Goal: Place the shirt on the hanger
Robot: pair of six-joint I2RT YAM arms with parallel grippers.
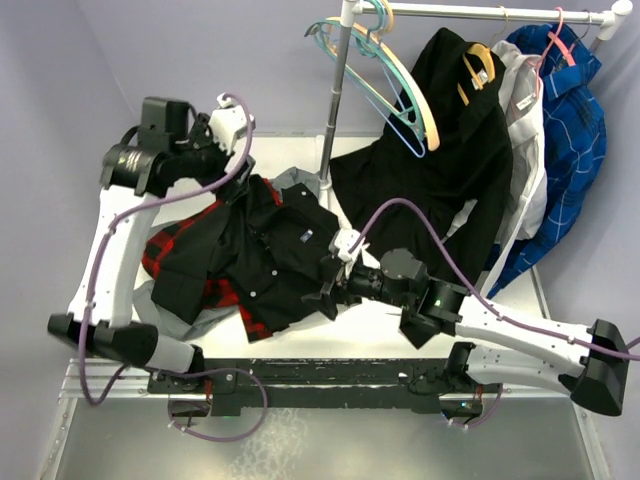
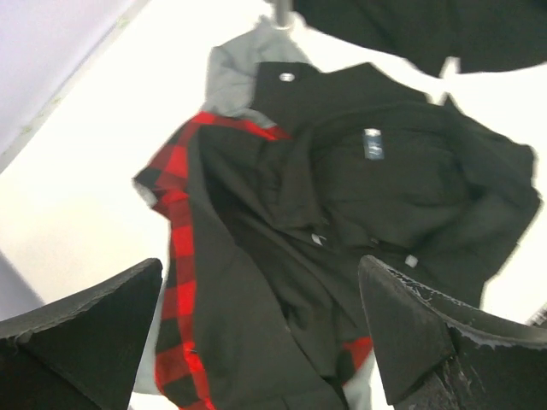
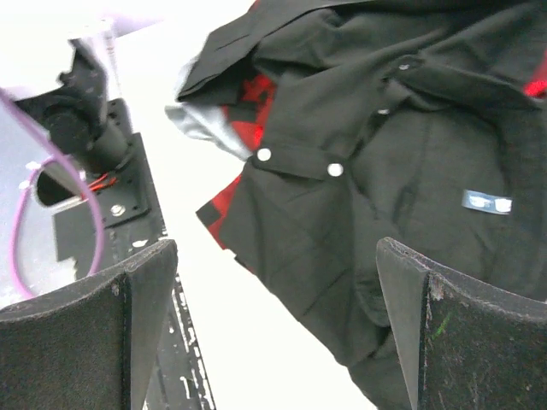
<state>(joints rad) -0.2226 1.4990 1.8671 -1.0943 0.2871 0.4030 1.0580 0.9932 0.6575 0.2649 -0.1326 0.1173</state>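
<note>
Below my left gripper (image 2: 261, 269) a red-and-black plaid shirt (image 2: 175, 248) lies on the white table (image 2: 77, 196), with a grey garment (image 2: 229, 73) just past it. Far beyond my right gripper (image 3: 275, 248), a rail (image 1: 450, 12) carries teal hangers (image 1: 352, 75), a long black garment (image 1: 440, 170), a white shirt (image 1: 525, 110) and a blue checked shirt (image 1: 575, 110).

The shirt (image 1: 262, 250) lies crumpled on the table (image 1: 295, 342) over a plaid shirt (image 1: 165, 246).

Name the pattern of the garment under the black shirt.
Red-and-black plaid garment, clearest in the left wrist view.
</note>
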